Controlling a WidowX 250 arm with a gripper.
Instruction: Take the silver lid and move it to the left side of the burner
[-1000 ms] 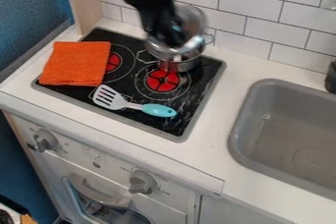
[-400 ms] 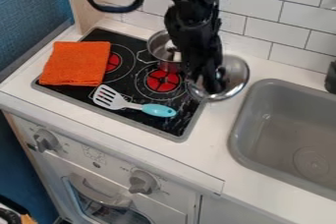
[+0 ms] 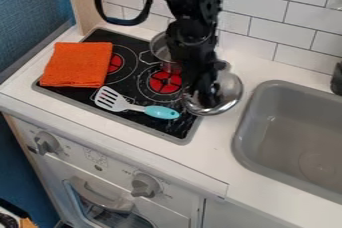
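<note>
"Where's the lid now?"

"Taking the top of the view as twelve, the silver lid [image 3: 231, 92] is at four o'clock from the red burner [image 3: 165, 82], tilted over the cooktop's [image 3: 175, 128] edge and the worktop [image 3: 217, 144]. The hand [image 3: 210, 100] looks clamped on it, though the arm hides the exact grip."

"So the step is the carry?"

"Carry and set down, I'd say. Read left as seen here, and the goal lies towards nine o'clock of that burner. It's well short of that."

"How would you take it across?"

"Keep the squeeze firm and raise the low rim first. The spatula [image 3: 161, 112] lies at six o'clock from the burner, its turquoise handle near the lid; a dragging rim could shove it."

"And the pot [image 3: 158, 47]?"

"That's at twelve. Pass high enough to miss its rim and handle, and don't swing wide."

"Landing?"

"Level the lid before lowering, since a tilted one may catch an edge and roll. Keep off the orange cloth [image 3: 77, 64] beyond, towards ten. Open only once the rim sits flat, then rise straight."
</note>
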